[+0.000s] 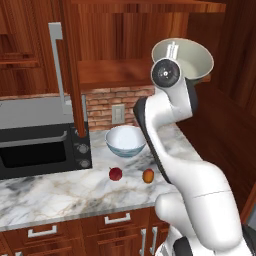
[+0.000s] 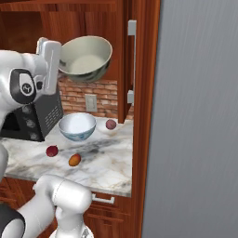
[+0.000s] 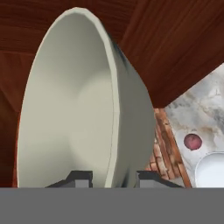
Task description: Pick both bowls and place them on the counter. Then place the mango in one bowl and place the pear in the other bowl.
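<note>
Gripper (image 3: 109,179) clamped on grey-green bowl (image 2: 86,58) rim, apparently high above counter (image 1: 60,192)

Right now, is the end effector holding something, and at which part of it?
Yes. The end effector holds the grey-green bowl by its rim, one finger inside and one outside the wall. The bowl hangs in the air above the counter.
</note>
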